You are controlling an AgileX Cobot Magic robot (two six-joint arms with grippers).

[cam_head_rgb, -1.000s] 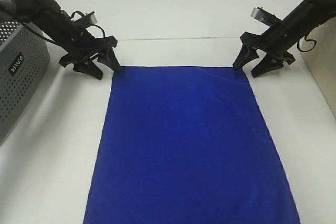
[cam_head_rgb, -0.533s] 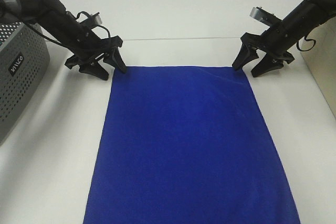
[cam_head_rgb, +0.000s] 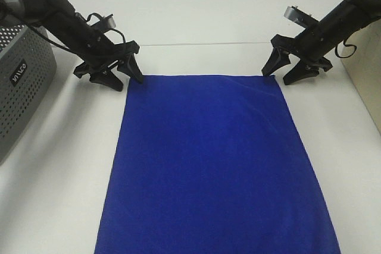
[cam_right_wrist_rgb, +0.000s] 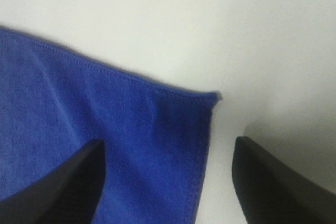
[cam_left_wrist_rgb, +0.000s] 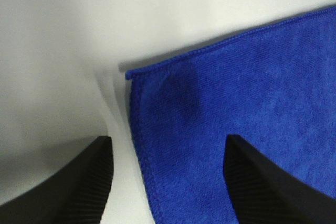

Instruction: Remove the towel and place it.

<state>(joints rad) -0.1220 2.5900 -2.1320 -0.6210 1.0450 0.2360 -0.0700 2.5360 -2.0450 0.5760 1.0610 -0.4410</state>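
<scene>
While the towel (cam_head_rgb: 214, 165) lay flat on the white counter (cam_head_rgb: 208, 10), long axis running toward the camera, the left pincer (cam_head_rgb: 117, 76) and right pincer (cam_head_rgb: 278, 74) stood wide at its far corners. Left wrist: fingers (cam_left_wrist_rgb: 68, 182) straddled the corner. Right wrist: likewise, probably just above it.

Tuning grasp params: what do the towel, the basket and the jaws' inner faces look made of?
Towel: soft matte blue cloth, probably microfibre; fine nap and a stitched hem show in the left wrist view.
Basket: grey plastic by the look, with a moulded grid of holes.
Left gripper and right gripper: black jaws with fine ribbing, rubber or plastic, can't tell which.
</scene>
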